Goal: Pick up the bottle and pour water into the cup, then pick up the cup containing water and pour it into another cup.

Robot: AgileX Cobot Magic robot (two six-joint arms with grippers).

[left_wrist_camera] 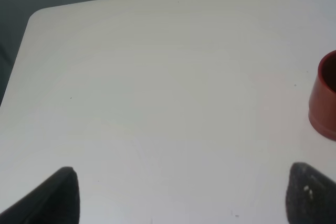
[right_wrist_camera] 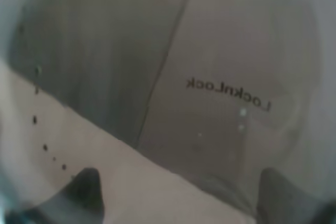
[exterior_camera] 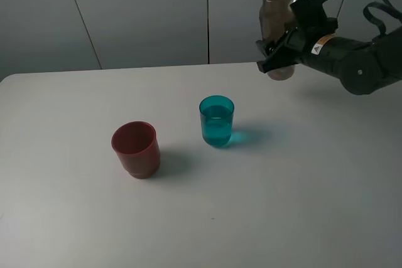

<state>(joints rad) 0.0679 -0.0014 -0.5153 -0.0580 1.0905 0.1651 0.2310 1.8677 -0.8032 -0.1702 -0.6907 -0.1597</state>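
Note:
The smoky grey-brown bottle is held upright above the table's far right, clamped low on its body by my right gripper. In the right wrist view the bottle fills the frame, with a mirrored logo showing through it. The teal cup stands mid-table with water in it. The dark red cup stands to its front left, apart from it. It shows at the edge of the left wrist view. My left gripper is open and empty over bare table, out of the exterior high view.
The white table has a rounded far-left corner. A grey panelled wall stands behind the table. My right arm reaches in from the right edge.

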